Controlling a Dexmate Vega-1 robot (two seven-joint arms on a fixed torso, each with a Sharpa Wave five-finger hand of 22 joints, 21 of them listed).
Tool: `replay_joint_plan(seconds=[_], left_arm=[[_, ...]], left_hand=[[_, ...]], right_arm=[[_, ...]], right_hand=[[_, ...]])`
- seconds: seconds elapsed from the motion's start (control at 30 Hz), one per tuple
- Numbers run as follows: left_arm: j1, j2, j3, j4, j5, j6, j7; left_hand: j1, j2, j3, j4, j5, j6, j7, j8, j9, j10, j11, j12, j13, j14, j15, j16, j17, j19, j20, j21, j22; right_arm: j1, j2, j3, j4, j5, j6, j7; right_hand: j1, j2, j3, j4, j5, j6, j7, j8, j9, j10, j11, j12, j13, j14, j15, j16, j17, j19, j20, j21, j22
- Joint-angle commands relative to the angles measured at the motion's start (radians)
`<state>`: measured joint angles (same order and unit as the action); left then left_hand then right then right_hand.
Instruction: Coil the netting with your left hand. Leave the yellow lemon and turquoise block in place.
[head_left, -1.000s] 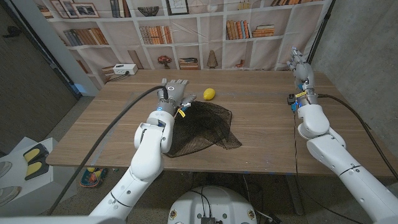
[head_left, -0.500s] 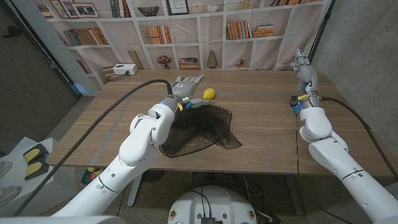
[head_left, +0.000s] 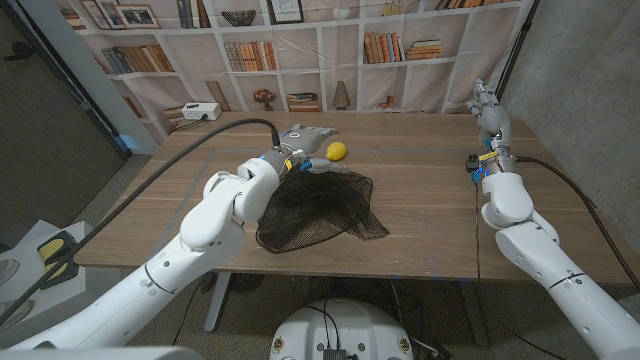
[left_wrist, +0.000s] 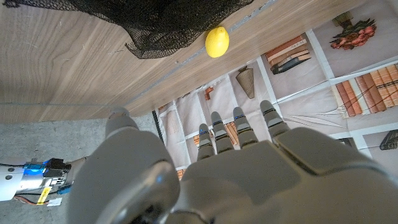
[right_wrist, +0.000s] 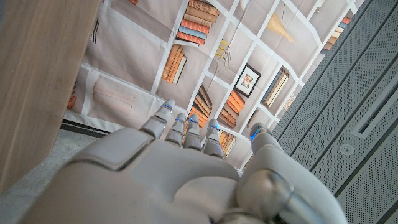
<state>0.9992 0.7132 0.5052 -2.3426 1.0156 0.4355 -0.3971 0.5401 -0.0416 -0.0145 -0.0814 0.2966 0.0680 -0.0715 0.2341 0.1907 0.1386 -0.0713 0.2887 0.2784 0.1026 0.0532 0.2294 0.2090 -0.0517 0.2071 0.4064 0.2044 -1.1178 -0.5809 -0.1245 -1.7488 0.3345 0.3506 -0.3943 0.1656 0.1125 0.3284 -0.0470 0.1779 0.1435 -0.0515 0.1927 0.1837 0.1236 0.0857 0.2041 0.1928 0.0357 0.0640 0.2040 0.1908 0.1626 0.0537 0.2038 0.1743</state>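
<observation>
The black netting (head_left: 320, 205) lies spread in a loose, crumpled sheet on the middle of the wooden table (head_left: 430, 200). Just behind its far edge sits the yellow lemon (head_left: 337, 151). My left hand (head_left: 305, 135) hovers over the netting's far left corner, fingers stretched out towards the lemon and holding nothing. In the left wrist view the hand (left_wrist: 205, 174) is open, with the lemon (left_wrist: 217, 42) and the netting's edge (left_wrist: 155, 22) beyond its fingertips. My right hand (head_left: 487, 105) is raised at the table's far right, fingers straight, empty; the right wrist view shows the hand (right_wrist: 180, 174) open.
A white power strip box (head_left: 200, 111) sits at the table's far left corner. A bookshelf backdrop (head_left: 330, 50) stands behind the table. The left arm's black cable (head_left: 190, 160) arcs over the table's left side. Bare wood lies between the netting and my right arm.
My left hand has swung to the right, from the netting's far left edge towards the lemon, and the arm's elbow has moved outward to the left. The right hand has barely moved. The netting has not moved.
</observation>
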Motion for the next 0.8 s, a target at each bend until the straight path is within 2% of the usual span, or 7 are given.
replay_joint_plan(seconds=[0.03,0.17,0.3,0.37,0.5,0.6,0.8], left_arm=[[-0.027,0.044,0.037,-0.004,-0.011,0.029,0.039],[0.004,0.041,0.02,0.001,-0.031,0.029,0.131],[0.066,0.015,-0.032,0.017,-0.106,0.019,0.303],[0.099,-0.003,-0.066,0.033,-0.166,-0.007,0.409],[0.144,-0.048,-0.116,0.068,-0.271,-0.051,0.584],[0.163,-0.07,-0.157,0.088,-0.375,-0.085,0.648],[0.179,-0.078,-0.244,0.136,-0.621,-0.198,0.683]], left_hand=[[0.014,0.002,0.0,-0.01,0.013,-0.001,-0.002,0.005,0.002,0.004,-0.003,0.003,-0.001,0.008,-0.005,0.007,0.003,0.007,0.005,0.007,0.003],[0.02,0.019,-0.004,-0.004,0.026,-0.056,-0.008,-0.025,0.001,-0.053,0.028,-0.025,-0.008,-0.02,-0.007,-0.007,0.003,0.019,0.006,0.007,0.003],[-0.029,0.091,-0.005,0.044,0.018,-0.144,-0.035,-0.054,-0.001,-0.141,0.062,-0.065,-0.021,-0.085,0.007,-0.029,0.004,0.005,0.003,-0.006,0.003],[-0.051,0.121,-0.003,0.064,0.009,-0.171,-0.044,-0.056,-0.002,-0.162,0.066,-0.072,-0.026,-0.098,0.014,-0.031,0.004,-0.006,0.006,-0.013,0.003],[-0.085,0.153,-0.004,0.09,-0.012,-0.17,-0.081,-0.048,-0.005,-0.178,0.065,-0.076,-0.035,-0.103,0.017,-0.03,0.001,-0.005,0.005,-0.017,0.002],[-0.103,0.161,-0.007,0.101,-0.022,-0.162,-0.097,-0.045,-0.006,-0.179,0.054,-0.077,-0.041,-0.095,0.017,-0.027,-0.001,0.001,0.006,-0.017,0.002],[-0.162,0.173,-0.024,0.139,-0.044,-0.101,-0.126,-0.033,-0.011,-0.149,0.039,-0.069,-0.058,-0.085,0.019,-0.027,-0.008,0.008,0.006,-0.022,-0.001]], right_arm=[[0.003,-0.001,0.0,0.002,-0.003,-0.005,0.002],[0.007,0.0,-0.004,0.004,-0.001,-0.009,0.006],[0.01,-0.002,-0.007,0.006,0.002,-0.014,0.011],[0.011,-0.004,-0.009,0.007,0.004,-0.018,0.014],[0.014,-0.01,-0.015,0.01,0.011,-0.025,0.026],[0.017,-0.016,-0.021,0.013,0.016,-0.027,0.04],[0.023,-0.038,-0.031,0.016,0.034,-0.035,0.08]], right_hand=[[-0.005,0.002,0.003,0.008,0.004,0.009,0.0,0.0,0.002,0.01,0.0,-0.001,0.003,0.002,0.0,-0.003,0.002,0.011,0.0,0.0,0.003],[-0.005,0.001,0.003,0.008,0.004,0.01,0.002,0.0,0.002,0.01,-0.001,-0.001,0.003,0.002,0.001,-0.004,0.002,0.011,0.001,0.0,0.003],[-0.005,0.001,0.004,0.008,0.004,0.01,0.001,0.0,0.002,0.01,0.0,-0.001,0.003,0.001,0.001,-0.004,0.002,0.011,0.001,0.0,0.003],[-0.006,0.0,0.003,0.008,0.004,0.01,0.001,0.0,0.002,0.011,0.001,-0.001,0.003,0.001,0.001,-0.004,0.002,0.011,0.001,0.0,0.003],[-0.006,-0.004,0.002,0.007,0.003,0.009,0.002,0.0,0.002,0.011,0.002,-0.001,0.003,0.001,0.004,-0.005,0.002,0.012,0.003,0.0,0.003],[-0.01,-0.01,-0.002,0.007,0.003,0.007,-0.001,-0.001,0.002,0.008,0.002,-0.003,0.003,-0.001,0.008,-0.005,0.002,0.012,0.006,0.0,0.003],[-0.028,-0.029,-0.016,0.013,0.002,0.003,-0.006,-0.003,0.002,0.005,0.0,-0.004,0.003,0.002,0.01,-0.003,0.004,0.011,0.014,-0.001,0.003]])
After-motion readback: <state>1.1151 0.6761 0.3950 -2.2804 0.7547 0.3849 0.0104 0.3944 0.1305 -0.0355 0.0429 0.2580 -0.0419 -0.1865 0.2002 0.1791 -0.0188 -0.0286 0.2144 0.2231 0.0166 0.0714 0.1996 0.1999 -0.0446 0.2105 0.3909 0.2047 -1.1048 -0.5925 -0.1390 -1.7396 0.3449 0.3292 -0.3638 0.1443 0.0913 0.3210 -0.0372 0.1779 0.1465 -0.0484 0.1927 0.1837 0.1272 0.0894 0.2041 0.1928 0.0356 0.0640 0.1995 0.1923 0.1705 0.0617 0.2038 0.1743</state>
